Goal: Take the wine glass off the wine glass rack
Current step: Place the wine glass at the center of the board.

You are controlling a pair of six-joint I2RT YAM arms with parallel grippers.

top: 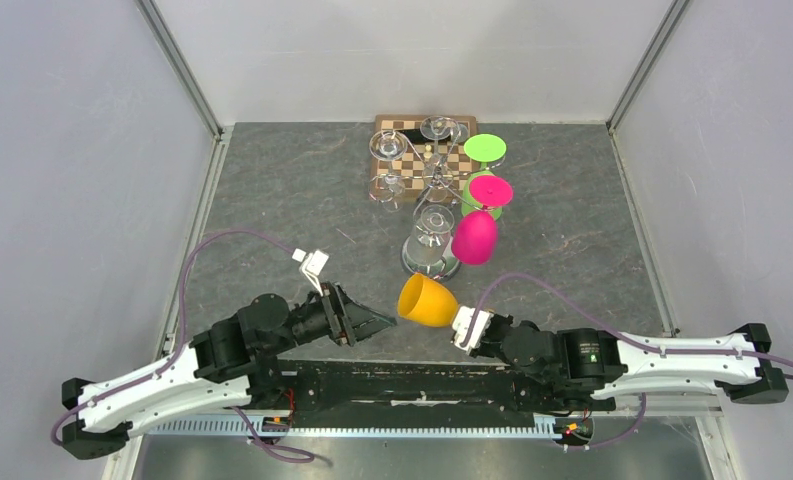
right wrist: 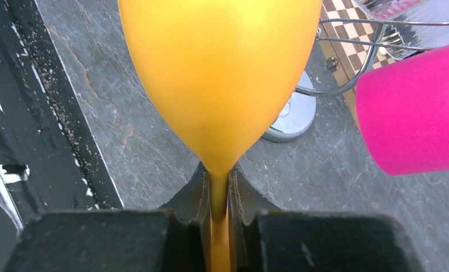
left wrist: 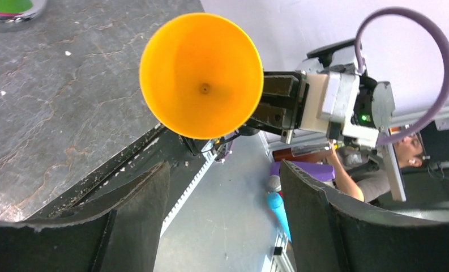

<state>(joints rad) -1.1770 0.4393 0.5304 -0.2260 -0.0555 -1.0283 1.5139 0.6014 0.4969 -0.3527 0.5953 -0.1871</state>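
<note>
Right jaws clamp the stem of the opaque orange wine glass [top: 427,300]; its foot we cannot see; left jaws gape.

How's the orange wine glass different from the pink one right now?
The orange wine glass is clamped by its stem in the right gripper's jaws, off the rack; the pink wine glass hangs on the wine glass rack. Orange points sideways; pink hangs bowl down. Both are opaque stemmed glasses.
</note>
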